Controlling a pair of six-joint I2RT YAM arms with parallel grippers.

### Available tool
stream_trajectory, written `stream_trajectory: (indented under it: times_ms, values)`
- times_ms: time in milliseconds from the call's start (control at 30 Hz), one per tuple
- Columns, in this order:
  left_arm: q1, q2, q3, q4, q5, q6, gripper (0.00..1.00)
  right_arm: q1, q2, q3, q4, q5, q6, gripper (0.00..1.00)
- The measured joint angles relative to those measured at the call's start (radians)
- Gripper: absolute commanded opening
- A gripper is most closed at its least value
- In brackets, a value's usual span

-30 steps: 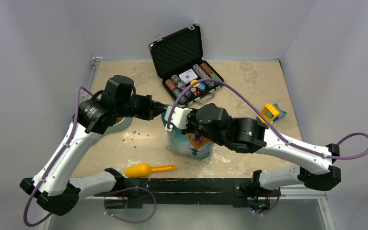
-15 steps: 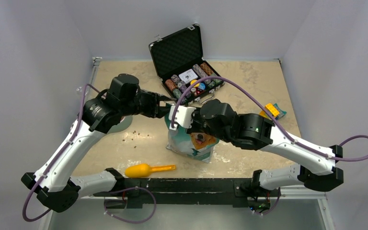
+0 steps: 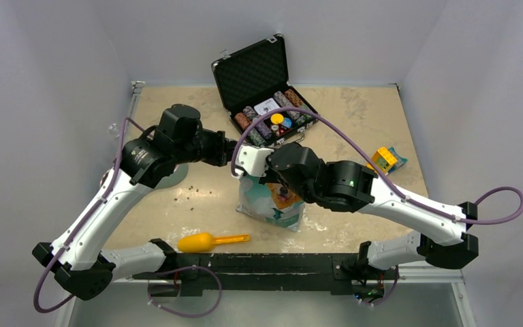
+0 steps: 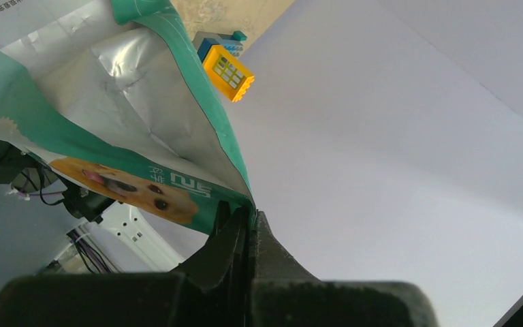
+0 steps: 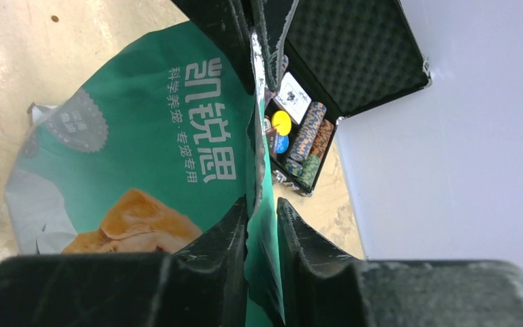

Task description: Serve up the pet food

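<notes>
Shifted slightly since a second ago, the right arm is now seen with its fingers eased apart, while the left arm has been brought closer to the pouch top. Near the middle of the worktop the pouch (image 3: 272,208) is held upright between the two arms. The left gripper (image 4: 250,214) is clamped tight on a corner of the pouch's rim. The right gripper (image 5: 262,204) is slightly parted, straddling another stretch of rim with no firm pinch to be seen. The pet food is hidden inside the pouch, though a few pellets (image 3: 192,193) lie scattered on the worktop to its left.

The mouth appears to be in the course of being spread. It is judged that the right fingers should be closed on one lip only, close to the rim. The lips should then be drawn apart level and gently, so that the pouch is neither lifted nor tipped.

The pouch is made of glossy teal film printed with a dog's face and lined with crinkled silver foil. A smooth yellow plastic scoop (image 3: 204,241), round-bowled and thin-handled, lies by the near edge. A hard black case (image 3: 262,88), its lid lined with dimpled foam, stands open at the far edge. The worktop is mottled beige.
</notes>
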Motion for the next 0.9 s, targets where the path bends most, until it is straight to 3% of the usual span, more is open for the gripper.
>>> stream_trajectory:
  times_ms: [100, 333, 400, 667, 900]
  values:
    - [0.000, 0.000, 0.000, 0.000, -0.006, -0.010, 0.00, 0.006, 0.000, -0.010, -0.002, 0.011, 0.002, 0.00]
    - [-0.005, -0.009, 0.001, -0.008, -0.001, -0.010, 0.00, 0.007, -0.037, -0.020, -0.018, -0.026, 0.058, 0.00]
    - [-0.009, -0.013, 0.001, -0.013, 0.016, -0.010, 0.00, 0.006, -0.063, -0.031, -0.020, -0.064, 0.080, 0.10]
    - [0.002, -0.024, 0.001, -0.037, 0.006, -0.010, 0.00, -0.047, -0.193, -0.058, -0.107, -0.089, 0.112, 0.16]
    - [0.008, -0.031, 0.001, -0.055, -0.006, -0.011, 0.00, -0.055, -0.135, -0.041, -0.123, -0.078, 0.105, 0.35]
